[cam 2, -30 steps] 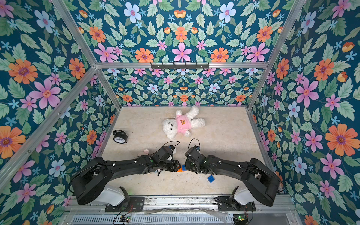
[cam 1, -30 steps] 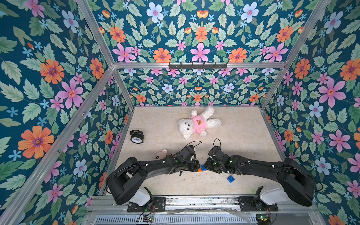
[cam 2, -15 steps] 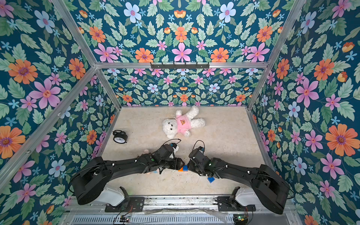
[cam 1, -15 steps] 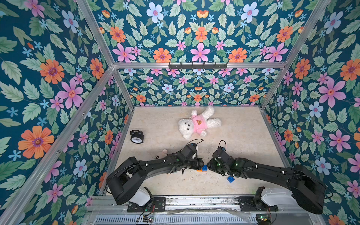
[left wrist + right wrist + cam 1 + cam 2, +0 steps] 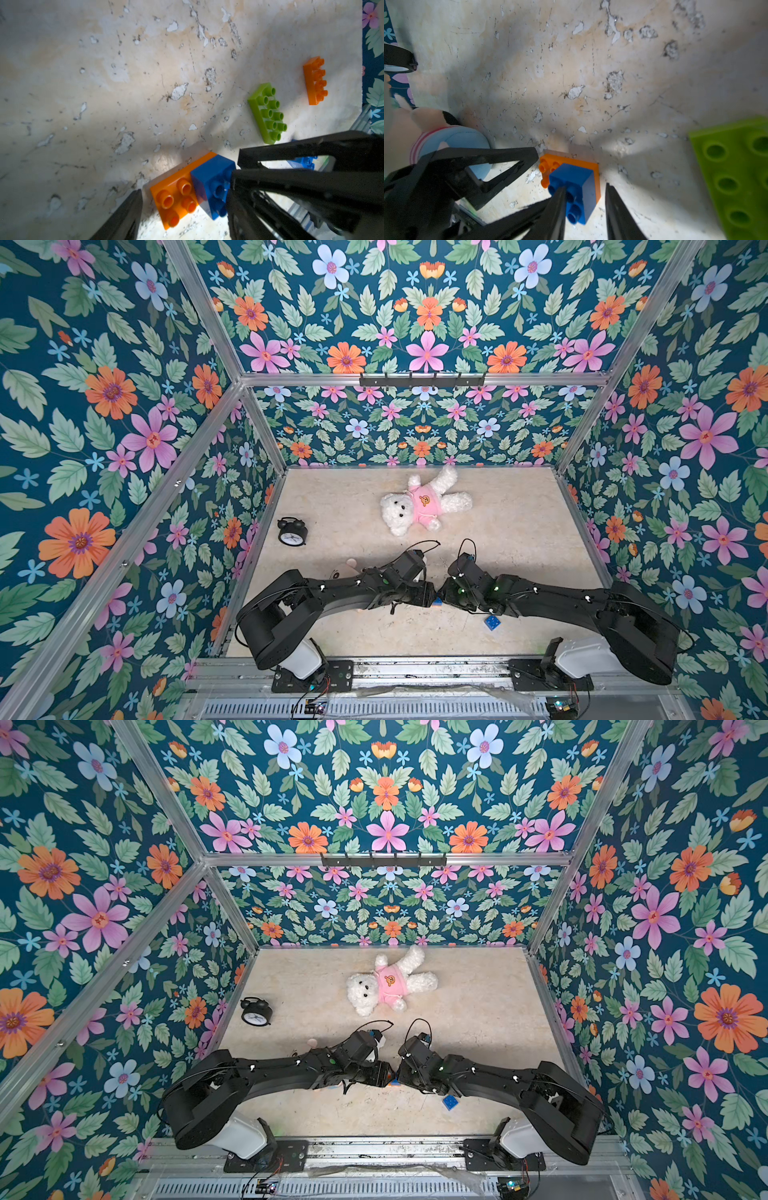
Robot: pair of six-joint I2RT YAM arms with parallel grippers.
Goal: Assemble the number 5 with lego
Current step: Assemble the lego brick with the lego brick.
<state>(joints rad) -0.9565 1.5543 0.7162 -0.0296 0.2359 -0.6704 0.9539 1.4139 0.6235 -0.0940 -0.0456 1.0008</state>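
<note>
- Floral-papered walls [image 5: 415, 323] on an aluminium frame [image 5: 291, 379]; beige tabletop [image 5: 519, 531], mottled and scuffed.
- Both arms lie low, grippers tip to tip, in both top views.
- Orange brick [image 5: 176, 199] sits flat, studs up, with the blue brick [image 5: 212, 176] seated on one half. The stack is between the fingers of the left gripper [image 5: 185, 185].
- Left jaws apart: one finger [image 5: 128, 212] is just off the bare orange end, with a sliver of tabletop showing between. Not clamped.
- Right gripper [image 5: 585, 186] straddles the blue brick from the opposite side. One finger [image 5: 558, 205] overlaps its studs, the other stands slightly clear. Pinching or not: can't tell.
- Green brick [image 5: 267, 113] is flat, studs up, off the right gripper's outer side, apart from it.
- Second orange brick [image 5: 314, 81] lies further out past the green one, near a wall's foot.
- Loose blue brick [image 5: 492, 622] lies back along the right arm, just beside the forearm.
- Teddy [image 5: 419, 506] is well ahead of both grippers.
- Alarm clock [image 5: 292, 533] is off the left arm's outer side.
- Small plush doll [image 5: 446, 133] is close behind the left gripper.
</note>
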